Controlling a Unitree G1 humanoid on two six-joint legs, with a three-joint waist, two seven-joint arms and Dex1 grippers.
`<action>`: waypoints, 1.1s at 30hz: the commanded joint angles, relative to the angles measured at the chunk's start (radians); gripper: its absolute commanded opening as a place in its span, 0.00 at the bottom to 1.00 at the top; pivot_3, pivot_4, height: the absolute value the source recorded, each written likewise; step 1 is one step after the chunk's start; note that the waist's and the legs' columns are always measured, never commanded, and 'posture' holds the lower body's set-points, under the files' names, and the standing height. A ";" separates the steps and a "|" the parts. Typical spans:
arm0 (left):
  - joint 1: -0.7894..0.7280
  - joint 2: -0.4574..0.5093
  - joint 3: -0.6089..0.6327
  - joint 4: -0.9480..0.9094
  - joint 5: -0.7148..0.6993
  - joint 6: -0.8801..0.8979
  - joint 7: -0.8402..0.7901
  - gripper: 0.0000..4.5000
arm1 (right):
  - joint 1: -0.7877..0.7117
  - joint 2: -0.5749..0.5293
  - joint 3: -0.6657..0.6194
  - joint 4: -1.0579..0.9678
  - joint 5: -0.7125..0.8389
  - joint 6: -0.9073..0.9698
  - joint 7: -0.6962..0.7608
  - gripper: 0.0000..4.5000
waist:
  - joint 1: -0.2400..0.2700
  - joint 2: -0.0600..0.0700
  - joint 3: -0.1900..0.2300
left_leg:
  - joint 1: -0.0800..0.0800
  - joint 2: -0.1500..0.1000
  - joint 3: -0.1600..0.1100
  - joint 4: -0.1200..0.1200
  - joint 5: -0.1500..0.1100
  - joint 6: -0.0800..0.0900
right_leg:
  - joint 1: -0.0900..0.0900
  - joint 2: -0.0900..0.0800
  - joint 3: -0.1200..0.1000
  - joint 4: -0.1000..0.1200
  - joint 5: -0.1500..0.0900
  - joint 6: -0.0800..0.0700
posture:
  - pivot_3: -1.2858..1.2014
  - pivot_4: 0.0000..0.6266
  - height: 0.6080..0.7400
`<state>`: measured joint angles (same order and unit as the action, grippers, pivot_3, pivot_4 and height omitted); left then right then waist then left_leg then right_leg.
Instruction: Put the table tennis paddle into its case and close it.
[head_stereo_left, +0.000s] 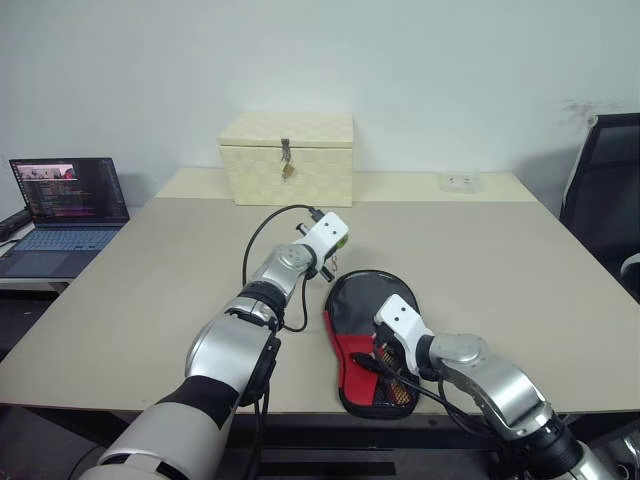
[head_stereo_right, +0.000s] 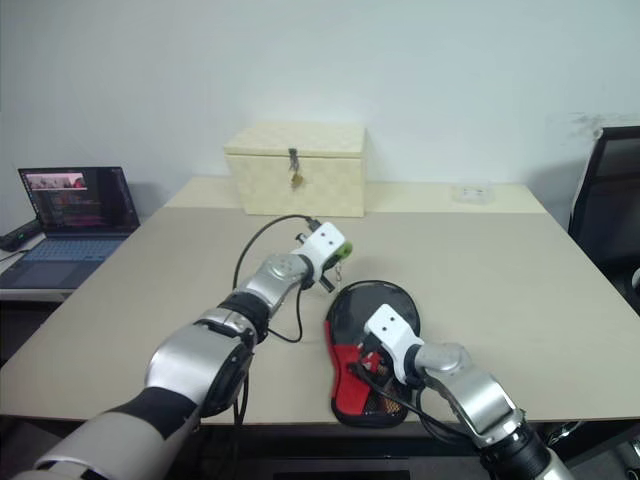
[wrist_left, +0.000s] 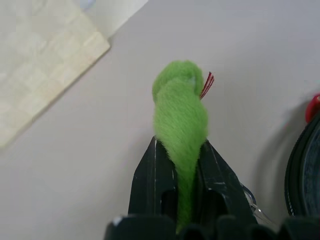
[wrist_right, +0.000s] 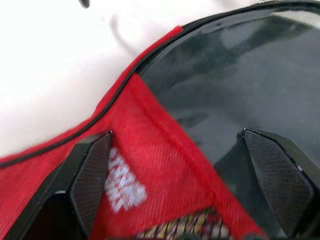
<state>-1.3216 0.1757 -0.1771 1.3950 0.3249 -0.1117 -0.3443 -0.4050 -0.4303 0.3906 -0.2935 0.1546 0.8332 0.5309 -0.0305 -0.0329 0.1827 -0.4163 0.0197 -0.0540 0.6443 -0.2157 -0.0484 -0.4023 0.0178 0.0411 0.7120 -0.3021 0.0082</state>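
Note:
The case (head_stereo_left: 368, 318), a black paddle-shaped pouch with a red panel (wrist_right: 150, 165) and a mesh pocket, lies flat near the table's front edge. Its green pull tag (wrist_left: 179, 102) is pinched in my left gripper (wrist_left: 180, 146), which hovers just beyond the case's far left rim (head_stereo_left: 336, 243). My right gripper (wrist_right: 175, 145) stands open low over the red panel, with one finger (wrist_right: 92, 175) on each side and nothing between them. In the head views it sits over the near half of the case (head_stereo_left: 386, 347). The table tennis paddle is hidden.
A cream checkered latched box (head_stereo_left: 288, 158) stands at the back of the beige table (head_stereo_left: 150, 280). An open laptop (head_stereo_left: 65, 205) rests on a lower surface to the left. A black chair (head_stereo_left: 610, 200) is at the right, and a small clear object (head_stereo_left: 460, 182) lies at the back right.

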 joint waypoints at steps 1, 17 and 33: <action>-0.082 -0.025 -0.086 -0.022 0.111 -0.099 0.071 0.00 | 0.093 -0.050 0.089 0.028 -0.015 0.109 0.031 1.00 | 0.000 0.000 0.000 | 0.000 -0.001 0.000 0.000 0.000 0.000 | 0.000 -0.001 0.000 0.000 0.000 0.000 | 0.52 0.24 1.00; -0.107 -0.151 -0.423 -0.009 0.466 -0.324 0.274 0.00 | 0.198 -0.030 0.110 -0.129 0.007 0.217 -0.016 1.00 | 0.001 -0.001 -0.002 | 0.003 -0.006 -0.007 -0.003 -0.001 0.001 | 0.013 -0.006 -0.002 -0.014 -0.003 0.005 | 0.52 0.24 1.00; -0.115 -0.256 -0.459 -0.009 0.498 -0.429 0.294 0.00 | 0.188 -0.016 0.106 -0.115 0.006 0.218 -0.020 1.00 | 0.001 -0.001 -0.002 | 0.004 -0.007 -0.008 -0.003 -0.002 0.001 | 0.014 -0.007 -0.002 -0.015 -0.003 0.006 | 0.52 0.24 1.00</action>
<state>-1.3882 -0.0503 -0.6489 1.4217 0.8449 -0.5021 -0.0472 -0.2833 -0.4485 0.4028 -0.5051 0.1336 0.9628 0.4777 -0.0295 -0.0335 0.1803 -0.4125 0.0123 -0.0618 0.6409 -0.2178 -0.0471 -0.3882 0.0104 0.0387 0.6972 -0.3051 0.0141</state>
